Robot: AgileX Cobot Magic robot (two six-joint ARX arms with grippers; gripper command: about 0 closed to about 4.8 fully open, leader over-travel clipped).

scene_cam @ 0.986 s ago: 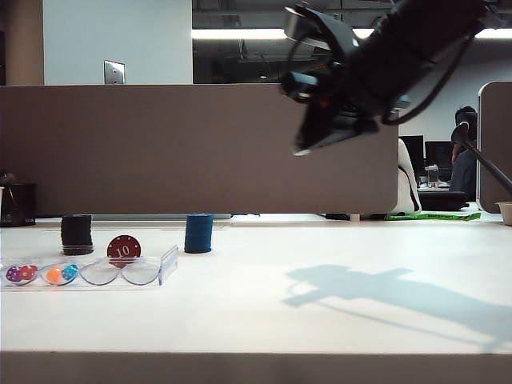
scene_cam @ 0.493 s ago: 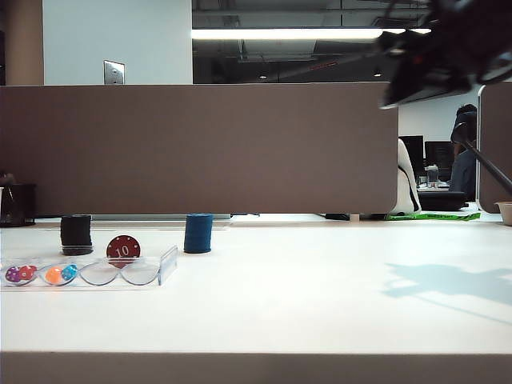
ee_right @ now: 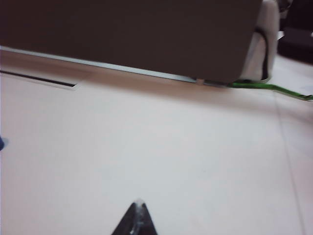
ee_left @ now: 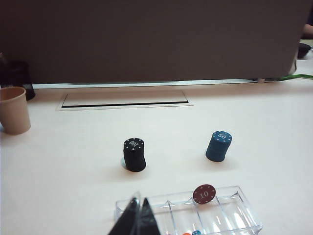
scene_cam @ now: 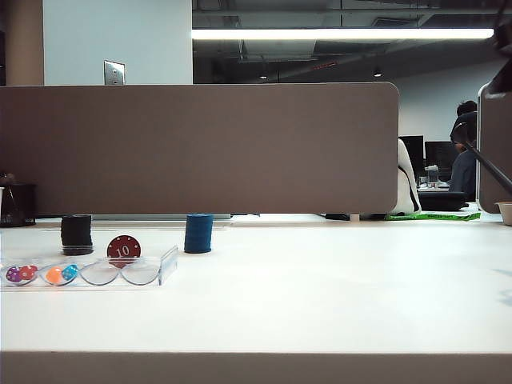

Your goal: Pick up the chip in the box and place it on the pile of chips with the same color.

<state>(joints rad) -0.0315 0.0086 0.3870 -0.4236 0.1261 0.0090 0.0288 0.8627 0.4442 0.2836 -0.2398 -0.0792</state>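
Observation:
The chip (scene_cam: pixel 124 249), dark red with a white "10", stands on edge in the box (scene_cam: pixel 164 266), a long clear tray with scalloped compartments. The left wrist view shows the same chip (ee_left: pixel 204 194) at the far wall of the box (ee_left: pixel 244 215). My left gripper (ee_left: pixel 140 199) is shut and empty, hovering over the near corner of the box. My right gripper (ee_right: pixel 139 201) is also shut and empty, over bare table far from the box. Only part of the right gripper shows in the exterior view. No pile of dark red chips is in view.
A black chip stack (scene_cam: pixel 77 234) and a blue chip stack (scene_cam: pixel 198 233) stand behind the box. Colourful dice (scene_cam: pixel 22 274) lie in the box's left compartments. A paper cup (ee_left: pixel 13 110) stands off to one side. A brown partition (scene_cam: pixel 200 148) closes the table's back.
The right arm has swung rightward and almost out of the exterior view, and its shadow has almost left the table. The chip, box and stacks have not moved.

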